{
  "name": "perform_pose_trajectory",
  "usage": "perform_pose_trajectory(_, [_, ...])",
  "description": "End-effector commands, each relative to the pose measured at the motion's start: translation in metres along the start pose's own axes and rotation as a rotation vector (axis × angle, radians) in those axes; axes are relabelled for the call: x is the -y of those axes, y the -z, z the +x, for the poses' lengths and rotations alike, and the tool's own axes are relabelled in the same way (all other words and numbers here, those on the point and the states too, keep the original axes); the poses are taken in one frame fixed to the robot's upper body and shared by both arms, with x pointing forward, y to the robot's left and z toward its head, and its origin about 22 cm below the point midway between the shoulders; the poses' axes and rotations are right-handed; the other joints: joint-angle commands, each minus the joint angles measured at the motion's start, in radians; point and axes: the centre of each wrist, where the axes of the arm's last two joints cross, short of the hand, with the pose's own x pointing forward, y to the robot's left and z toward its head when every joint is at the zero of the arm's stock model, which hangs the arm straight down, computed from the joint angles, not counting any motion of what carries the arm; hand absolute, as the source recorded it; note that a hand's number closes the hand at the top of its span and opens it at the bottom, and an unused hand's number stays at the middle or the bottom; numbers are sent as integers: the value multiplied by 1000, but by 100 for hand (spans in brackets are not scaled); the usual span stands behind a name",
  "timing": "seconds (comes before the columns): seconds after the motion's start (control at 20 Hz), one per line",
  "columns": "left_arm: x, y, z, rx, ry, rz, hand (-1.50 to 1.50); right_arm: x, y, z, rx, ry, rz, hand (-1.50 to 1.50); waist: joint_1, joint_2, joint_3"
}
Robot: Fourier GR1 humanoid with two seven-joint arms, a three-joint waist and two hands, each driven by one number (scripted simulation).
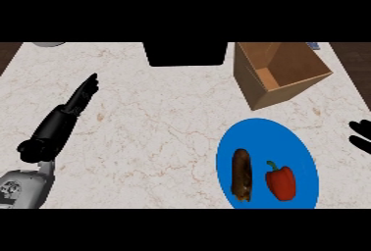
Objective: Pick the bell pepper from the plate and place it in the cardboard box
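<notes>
A red bell pepper (281,182) with a green stem lies on the right part of a blue plate (264,135) at the lower right of the counter. An open cardboard box (281,73) stands behind the plate, near the counter's far right. My right hand (360,137) shows only as black fingers at the right edge, to the right of the plate and apart from the pepper. My left hand (76,100) lies at the left, fingers straight and pointing away, far from the plate.
A brown sausage-like item (241,175) lies on the plate left of the pepper. A black block (185,53) sits at the counter's far edge, left of the box. A grey round object (49,44) peeks in at the top left.
</notes>
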Motion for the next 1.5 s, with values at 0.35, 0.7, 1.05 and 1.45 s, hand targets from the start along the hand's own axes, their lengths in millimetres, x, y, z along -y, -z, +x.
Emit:
perform_pose_trajectory(0.35, [15,2,-2,19,-8,-10,0,-25,-5,88,-176,-192,207,-150,16,2,1])
perform_pose_trajectory(0.7, [11,-9,8,22,-23,-31,0,-41,9,104,-248,-147,237,-150,38,3,1])
perform_pose_trajectory(1.05, [4,6,-3,20,-7,-21,0,-58,34,94,-307,-232,250,-150,35,6,1])
perform_pose_trajectory(1.45, [5,-3,3,4,-4,-20,0,-85,48,108,-320,-266,252,-150,30,4,2])
